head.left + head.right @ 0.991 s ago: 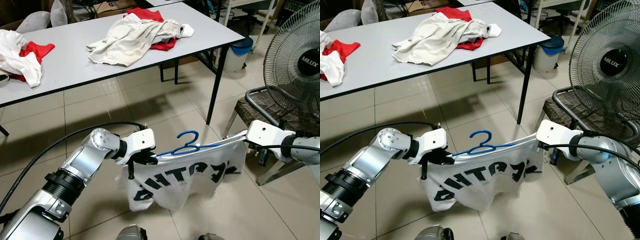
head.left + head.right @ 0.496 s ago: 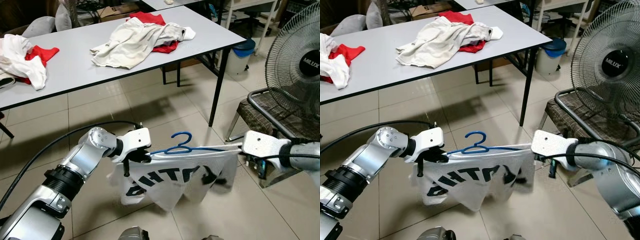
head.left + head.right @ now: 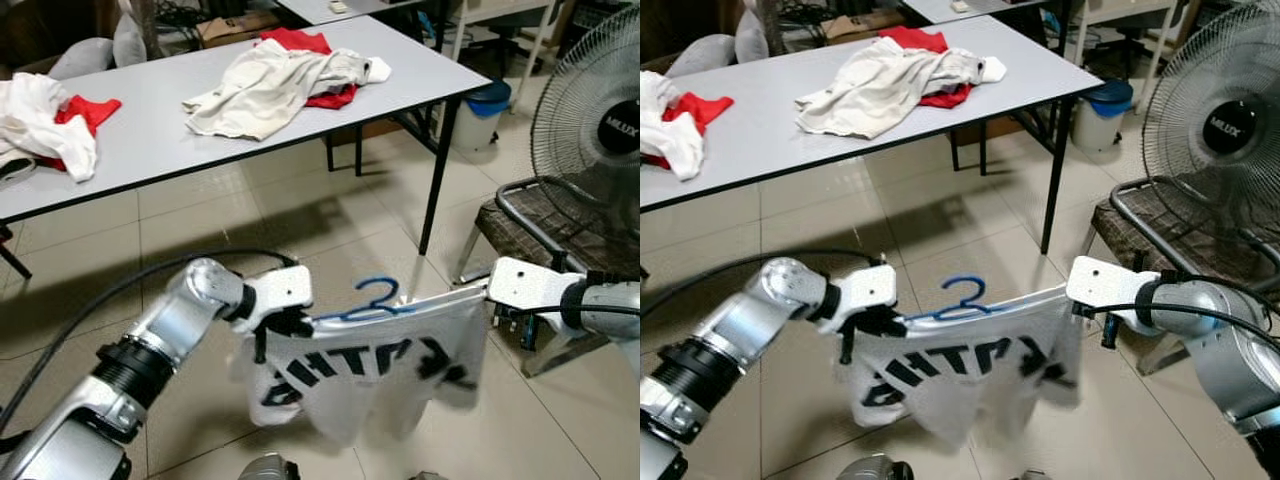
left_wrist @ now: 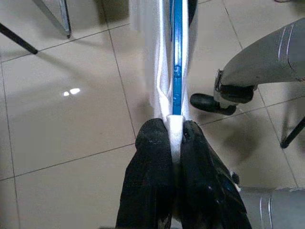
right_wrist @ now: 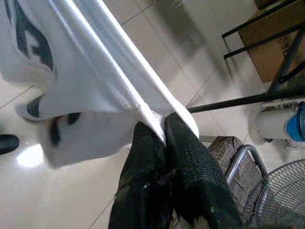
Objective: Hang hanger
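Left gripper [image 4: 174, 136]: jaws pinched tight on one shoulder end of the white T-shirt [image 3: 365, 375]; the cloth comes out as a thin fold between the two black fingers [image 4: 153, 143]; the arm reaches in low over the tiled floor [image 3: 300, 220]
Right gripper [image 5: 162, 129]: jaws closed on the opposite shoulder end of the shirt; white cloth runs straight out from between them
Blue hanger [image 3: 372, 300]: inside the shirt's neck, midway between the two sets of jaws; its hook stands up above the collar; its blue bar runs straight away from the left jaws inside the fold of cloth
White T-shirt: stretched between both sets of jaws and hanging below them, above the floor; black lettering across it; its lower edge is blurred
Desk [image 3: 160, 130]: grey, well beyond the jaws; a heap of white and red clothes [image 3: 285, 80] lies on it, and a second heap [image 3: 45, 120] lies toward the robot's left
Fan [image 3: 1220, 130]: standing beyond the right jaws, on the robot's right
Chair [image 3: 1140, 225]: metal-framed with a patterned seat, just beyond the right jaws, below the fan
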Motion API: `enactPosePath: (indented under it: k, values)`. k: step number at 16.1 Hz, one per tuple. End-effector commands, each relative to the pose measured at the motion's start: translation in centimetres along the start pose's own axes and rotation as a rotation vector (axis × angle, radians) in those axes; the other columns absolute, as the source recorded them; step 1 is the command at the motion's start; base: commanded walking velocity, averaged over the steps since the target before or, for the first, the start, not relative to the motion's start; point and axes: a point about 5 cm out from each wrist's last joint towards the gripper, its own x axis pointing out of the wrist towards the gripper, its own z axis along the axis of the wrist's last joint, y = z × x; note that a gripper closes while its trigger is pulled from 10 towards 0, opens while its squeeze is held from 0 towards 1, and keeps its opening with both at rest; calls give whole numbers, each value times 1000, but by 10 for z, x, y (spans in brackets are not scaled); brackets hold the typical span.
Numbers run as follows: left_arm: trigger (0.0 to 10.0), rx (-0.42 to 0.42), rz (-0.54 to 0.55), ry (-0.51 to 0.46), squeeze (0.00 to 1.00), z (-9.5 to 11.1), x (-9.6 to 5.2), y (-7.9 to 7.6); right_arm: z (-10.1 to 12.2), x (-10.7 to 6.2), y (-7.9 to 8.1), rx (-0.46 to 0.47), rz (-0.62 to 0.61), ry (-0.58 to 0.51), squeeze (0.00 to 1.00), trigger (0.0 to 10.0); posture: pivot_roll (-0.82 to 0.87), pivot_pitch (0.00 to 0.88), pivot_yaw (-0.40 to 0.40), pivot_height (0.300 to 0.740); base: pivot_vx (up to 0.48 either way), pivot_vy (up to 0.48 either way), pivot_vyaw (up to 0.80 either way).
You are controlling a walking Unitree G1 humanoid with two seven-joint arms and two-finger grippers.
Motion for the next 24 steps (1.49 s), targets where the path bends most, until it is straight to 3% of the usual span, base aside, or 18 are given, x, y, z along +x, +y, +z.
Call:
enactPosePath:
  k: [1, 3, 8, 12, 15, 16, 17, 18, 19, 24]
  values:
    - [0, -1, 10, 25, 0, -4, -3, 1, -3, -5, -6, -16, -16, 16, 0, 0, -32, 0, 108, 740, 0, 0, 0]
    - [0, -5, 34, 35, 0, -7, -9, 6, 2, -8, -8, -26, 2, -25, 0, 0, -28, 0, 104, 740, 0, 0, 0]
    - [0, -30, 60, 56, 0, -6, -4, 9, 32, 7, -1, -24, 51, -159, 0, 0, -26, 0, 100, 740, 0, 0, 0]
    - [0, -37, 49, 62, 0, -7, 0, 6, 38, 9, -4, -38, 69, -174, 0, 0, -14, 0, 91, 740, 0, 0, 0]
    - [0, -58, 74, 83, 0, -13, -7, 10, 33, 11, 0, -53, 93, -140, 0, 0, -7, 0, 85, 740, 0, 0, 0]
    - [0, -57, 70, 78, 0, -12, -8, 10, 33, 13, 1, -56, 94, -137, 0, 1294, -8, 0, 86, 740, 0, 0, 0]
    - [0, -42, 43, 53, 0, -8, -7, 7, 34, 15, -1, -18, 73, -147, 0, 10000, -9, 0, 86, 740, 0, 0, 0]
    - [0, -32, 17, 26, 0, -4, -7, 4, 34, 17, -4, 18, 51, -161, 35, 10000, -9, 0, 87, 740, 0, 0, 0]
    - [0, -28, -8, 0, 0, 0, -6, 1, 35, 18, -8, 40, 28, -183, 1000, 10000, -8, 0, 86, 740, 0, 0, 0]
    - [0, -30, -21, -9, 0, 2, -5, -1, 40, 19, -8, 52, 76, -246, 1000, 10000, -8, 0, 86, 740, 0, 0, 0]
